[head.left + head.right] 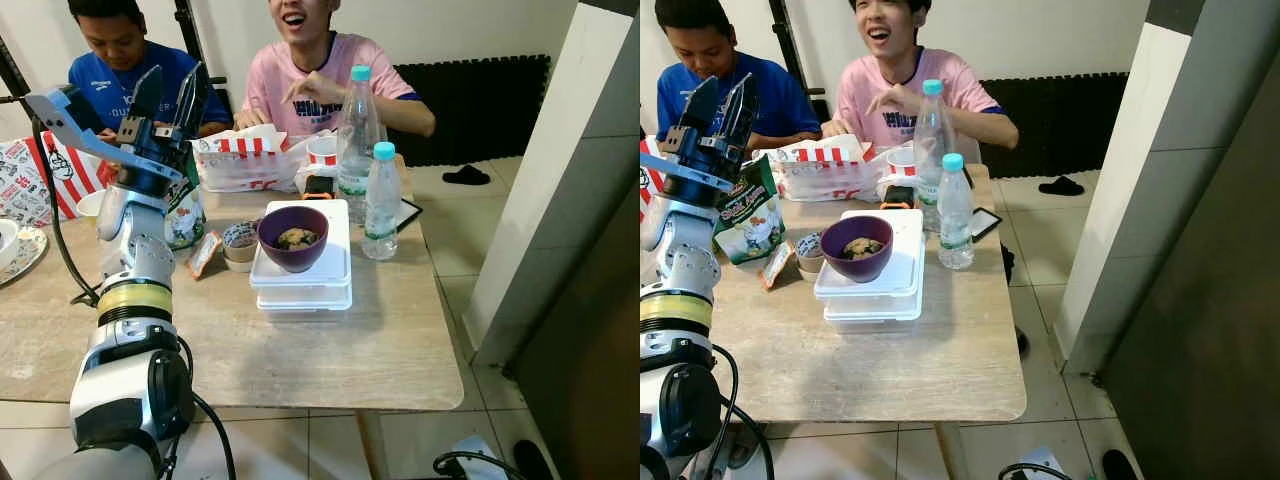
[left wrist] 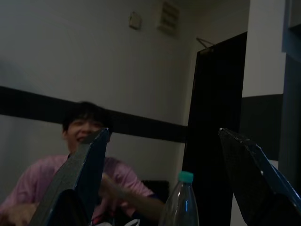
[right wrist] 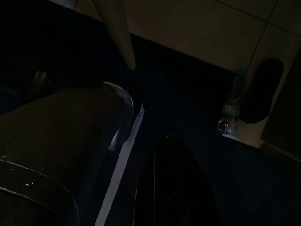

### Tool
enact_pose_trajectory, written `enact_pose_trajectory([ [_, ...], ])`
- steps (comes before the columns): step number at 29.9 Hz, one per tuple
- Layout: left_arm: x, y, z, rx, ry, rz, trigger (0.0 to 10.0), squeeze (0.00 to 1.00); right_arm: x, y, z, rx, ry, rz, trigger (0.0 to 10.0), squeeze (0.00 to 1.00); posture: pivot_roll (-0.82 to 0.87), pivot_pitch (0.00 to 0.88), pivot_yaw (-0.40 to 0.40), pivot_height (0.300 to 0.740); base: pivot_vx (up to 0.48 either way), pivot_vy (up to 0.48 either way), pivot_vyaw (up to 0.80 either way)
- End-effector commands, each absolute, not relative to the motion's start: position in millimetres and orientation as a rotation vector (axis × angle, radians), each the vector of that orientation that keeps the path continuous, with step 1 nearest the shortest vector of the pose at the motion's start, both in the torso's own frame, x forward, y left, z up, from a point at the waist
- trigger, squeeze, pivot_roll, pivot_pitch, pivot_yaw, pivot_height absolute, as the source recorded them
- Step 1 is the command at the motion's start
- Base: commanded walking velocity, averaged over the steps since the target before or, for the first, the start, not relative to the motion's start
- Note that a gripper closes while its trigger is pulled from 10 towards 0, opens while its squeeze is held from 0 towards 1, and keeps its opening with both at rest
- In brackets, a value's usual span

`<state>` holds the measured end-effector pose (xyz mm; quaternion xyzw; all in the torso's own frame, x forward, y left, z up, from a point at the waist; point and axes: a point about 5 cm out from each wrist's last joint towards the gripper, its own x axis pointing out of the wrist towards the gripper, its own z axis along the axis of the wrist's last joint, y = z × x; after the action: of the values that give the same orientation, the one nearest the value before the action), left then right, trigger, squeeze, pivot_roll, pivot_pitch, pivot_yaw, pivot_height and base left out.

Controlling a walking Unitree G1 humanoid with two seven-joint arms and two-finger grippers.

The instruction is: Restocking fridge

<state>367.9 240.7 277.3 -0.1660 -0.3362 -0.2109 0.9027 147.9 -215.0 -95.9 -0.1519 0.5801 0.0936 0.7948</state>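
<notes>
My left gripper [image 1: 175, 85] is raised above the table's left side, open, with its two black fingers pointing up and nothing between them. In the left wrist view the fingers [image 2: 89, 160] frame a bottle cap [image 2: 185, 177]. On the wooden table [image 1: 300, 350] a purple bowl [image 1: 293, 238] with food sits on stacked white lidded containers [image 1: 305, 285]. A tall water bottle [image 1: 357, 130] and a shorter one [image 1: 381, 205] stand upright to its right. A green pouch [image 1: 748, 215] stands just behind my left arm. My right arm hangs idle; its view is dark.
Two people sit at the table's far side, behind striped takeaway bags [image 1: 240, 160]. Rolls of tape and a phone [image 1: 408, 212] lie near the bowl. A tall white and grey panel [image 1: 580, 250] rises on the right. A bottle [image 3: 230, 110] stands on the floor by a table leg [image 3: 117, 33].
</notes>
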Motion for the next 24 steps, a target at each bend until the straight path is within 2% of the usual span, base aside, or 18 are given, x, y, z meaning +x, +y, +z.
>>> enact_pose_trajectory([
  [1, 367, 246, 270, -0.33, -0.647, -0.437, 10.0, 1.0, 149, -212, -96, -0.325, 1.238, 0.209, 10.0, 0.0, -0.01, 0.0, 0.049, 0.74, 0.0, 0.0, 0.0],
  [2, 368, 247, 266, -0.337, -0.623, -0.453, 10.0, 1.0, 149, -212, -96, -0.323, 1.238, 0.208, 10.0, 0.0, -0.01, 0.0, 0.048, 0.74, 0.0, 0.0, 0.0],
  [3, 368, 249, 259, -0.35, -0.58, -0.505, 10.0, 0.0, 150, -211, -96, -0.321, 1.237, 0.209, 10.0, 0.0, -0.01, 0.0, 0.058, 0.74, 0.0, 0.0, 0.0],
  [4, 368, 249, 259, -0.35, -0.58, -0.505, 10.0, 0.0, 150, -211, -96, -0.321, 1.237, 0.209, 10.0, 0.0, -0.01, 0.0, 0.058, 0.74, 0.0, 0.0, 0.0],
  [6, 364, 255, 245, -0.364, -0.478, -0.647, 10.0, 0.0, 149, -210, -96, -0.309, 1.236, 0.202, 10.0, 0.0, -0.01, 0.0, 0.067, 0.74, 0.0, 0.0, 0.0],
  [7, 364, 255, 245, -0.364, -0.478, -0.647, 10.0, 0.0, 149, -210, -96, -0.309, 1.236, 0.202, 10.0, 0.0, -0.01, 0.0, 0.067, 0.74, 0.0, 0.0, 0.0],
  [10, 357, 271, 239, -0.417, -0.386, -0.754, 10.0, 0.0, 149, -209, -97, -0.305, 1.238, 0.205, 10.0, 0.0, -0.01, 0.0, 0.073, 0.74, 0.0, 0.0, 0.0],
  [14, 355, 288, 228, -0.366, -0.252, -0.699, 10.0, 0.0, 149, -208, -97, -0.301, 1.24, 0.209, 10.0, 0.0, 0.0, 0.0, 0.078, 0.74, 0.0, 0.0, 0.0],
  [20, 350, 291, 210, -0.262, -0.085, -0.739, 10.0, 0.0, 148, -207, -97, -0.303, 1.24, 0.211, 10.0, 0.0, -0.01, 0.0, 0.078, 0.74, 0.0, 0.0, 0.0],
  [24, 352, 292, 201, -0.156, 0.009, -0.683, 10.0, 0.0, 148, -208, -97, -0.309, 1.24, 0.21, 10.0, 0.0, -0.01, 0.0, 0.074, 0.74, 0.0, 0.0, 0.0],
])
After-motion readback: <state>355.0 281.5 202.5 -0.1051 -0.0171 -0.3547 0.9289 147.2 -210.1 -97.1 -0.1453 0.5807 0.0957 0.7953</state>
